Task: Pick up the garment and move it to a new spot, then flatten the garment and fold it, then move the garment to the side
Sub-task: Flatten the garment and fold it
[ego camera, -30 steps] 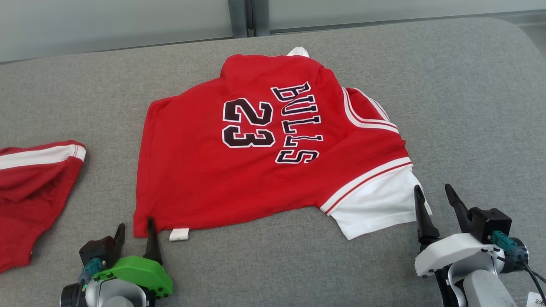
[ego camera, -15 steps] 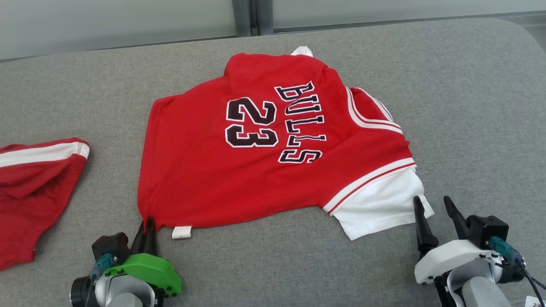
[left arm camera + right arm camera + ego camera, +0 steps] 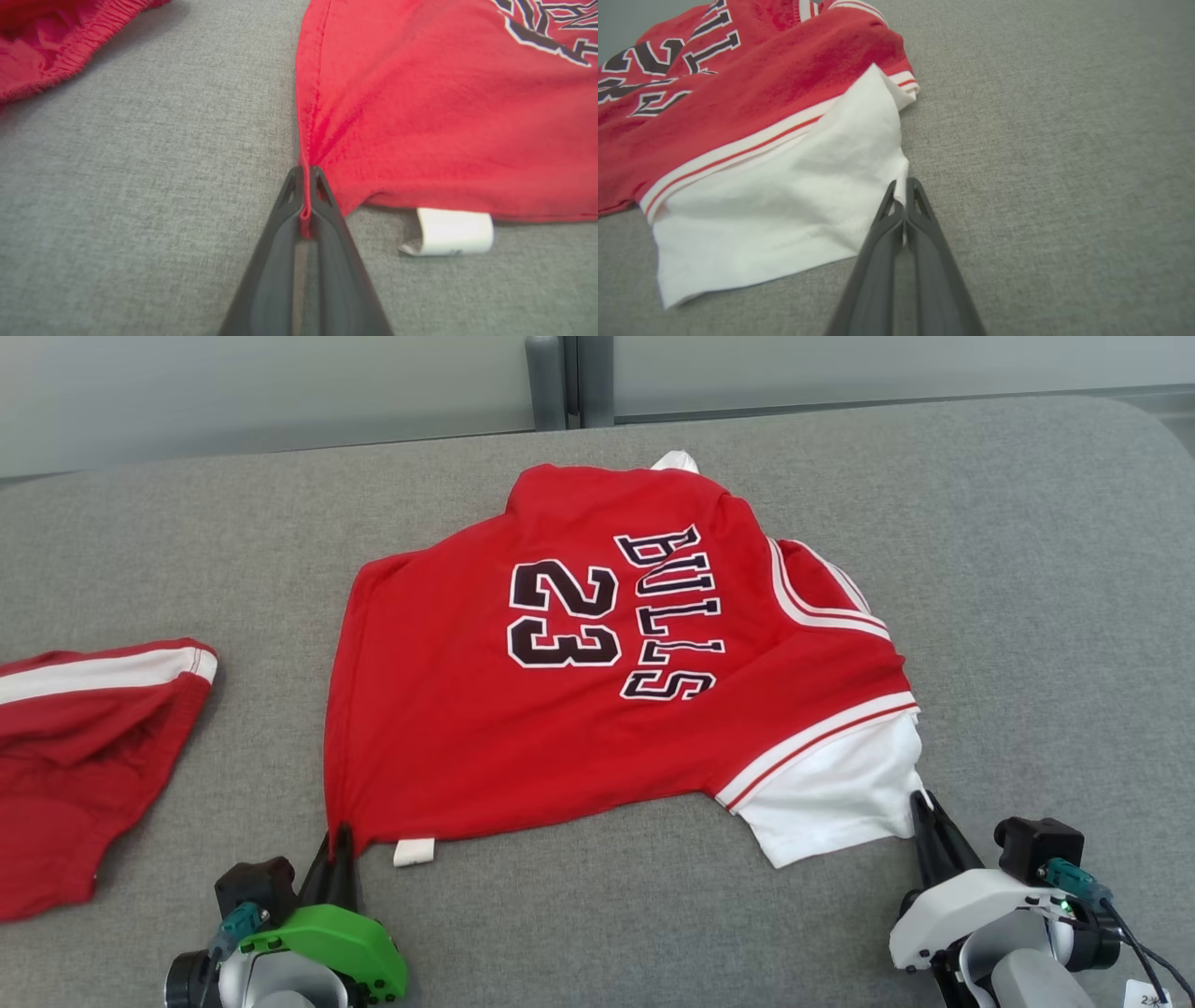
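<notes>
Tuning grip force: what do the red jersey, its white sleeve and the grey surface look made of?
red jersey: soft matte knit, probably cotton blend; puckers into fine creases.
white sleeve: thinner-looking matte knit, softly wrinkled.
grey surface: matte woven upholstery-like fabric, heathered weave visible.

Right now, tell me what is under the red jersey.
A white sleeve and a white tag stick out beneath the jersey; the rest under it is covered.

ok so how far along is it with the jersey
Barely begun. Done: nothing; the Bulls jersey lies rumpled and unfolded on the grey cushion. In hand: the left gripper is shut on its red hem corner, the right gripper on the edge of its white sleeve. Left: lifting, moving, flattening, folding, setting aside.
</notes>
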Available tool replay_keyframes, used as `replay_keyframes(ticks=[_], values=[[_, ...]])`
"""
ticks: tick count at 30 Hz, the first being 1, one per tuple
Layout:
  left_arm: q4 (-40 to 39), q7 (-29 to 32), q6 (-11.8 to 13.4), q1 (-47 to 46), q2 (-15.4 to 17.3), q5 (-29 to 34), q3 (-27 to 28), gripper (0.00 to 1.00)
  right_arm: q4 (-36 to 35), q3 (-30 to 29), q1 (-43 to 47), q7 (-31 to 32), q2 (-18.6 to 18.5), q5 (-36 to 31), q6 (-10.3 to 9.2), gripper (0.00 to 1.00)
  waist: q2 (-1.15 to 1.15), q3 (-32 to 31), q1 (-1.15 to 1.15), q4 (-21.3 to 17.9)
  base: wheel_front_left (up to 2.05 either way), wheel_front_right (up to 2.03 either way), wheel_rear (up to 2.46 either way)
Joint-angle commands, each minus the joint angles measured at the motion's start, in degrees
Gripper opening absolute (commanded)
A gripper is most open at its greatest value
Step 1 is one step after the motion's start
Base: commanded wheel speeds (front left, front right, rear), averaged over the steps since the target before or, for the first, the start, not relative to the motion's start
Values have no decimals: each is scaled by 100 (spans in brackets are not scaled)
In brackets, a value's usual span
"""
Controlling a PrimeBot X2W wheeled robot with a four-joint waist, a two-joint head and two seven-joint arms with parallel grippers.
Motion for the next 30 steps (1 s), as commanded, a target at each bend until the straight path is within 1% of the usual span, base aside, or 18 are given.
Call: replay_keyframes(ticks=[1, 5, 8, 12, 13, 17, 18, 21, 23, 24, 25, 26, 29, 30], values=[[30, 22, -7, 146, 5, 38, 1, 0, -36, -21, 15, -17, -21, 15, -8, 0, 0, -66, 0, -15, 0, 0, 0], [-121, 16, -22, 249, 7, 75, 24, 0, -310, -127, 157, -17, -21, 44, -8, 0, 0, -278, 0, -58, 0, 0, 0], [-214, 15, 37, 373, 9, 60, 47, 0, -601, -182, 302, -17, -20, 71, -8, 0, 0, -518, 0, -91, 0, 0, 0], [-502, 11, -31, 449, 11, 11, 66, 0, -1037, -118, 450, -17, -19, 279, -8, 0, 0, -773, 0, -130, 0, 0, 0], [-571, 12, -56, 424, 10, 61, 34, 0, -1145, -84, 445, -17, -19, 386, -7, 0, 0, -799, 0, -131, 0, 0, 0], [-736, 11, -129, -118, 42, 263, -21, 0, -1561, 95, 44, -17, -68, 391, -8, 0, 0, -654, 0, -126, 0, 0, 0], [-736, 11, -129, -118, 42, 263, -21, 0, -1561, 95, 44, -17, -68, 391, -8, 0, 0, -654, 0, -126, 0, 0, 0], [-749, 12, -201, -816, 212, 394, -77, 0, -1682, 159, -556, -17, -247, 435, -7, 0, 0, -309, 0, -98, 0, 0, 0], [-660, 42, -244, -1456, 378, 460, -141, 0, -1673, 219, -1164, -17, -396, 481, -7, 0, 0, 25, 0, -80, 0, 0, 0], [-640, 76, -260, -1862, 490, 517, -180, 0, -1648, 289, -1530, -17, -525, 456, -7, 0, 0, 217, 0, -72, 0, 0, 0], [-607, 182, -297, -2658, 664, 579, -252, 0, -1535, 331, -2268, -17, -737, 470, -8, 0, 0, 608, 0, -49, 0, 0, 0], [-592, 247, -319, -3068, 766, 668, -326, 0, -1460, 420, -2672, -17, -880, 400, -7, 0, 0, 814, 0, -33, 0, 0, 0], [-549, 420, -349, -4216, 975, 840, -510, 0, -1173, 536, -3933, 46, -1138, 314, -6, 0, 0, 1378, 0, 6, 0, 0, 0], [-524, 465, -349, -4611, 1034, 851, -546, 0, -1053, 520, -4338, 96, -1170, 307, -7, 0, 0, 1562, 0, 13, 0, 0, 0]])
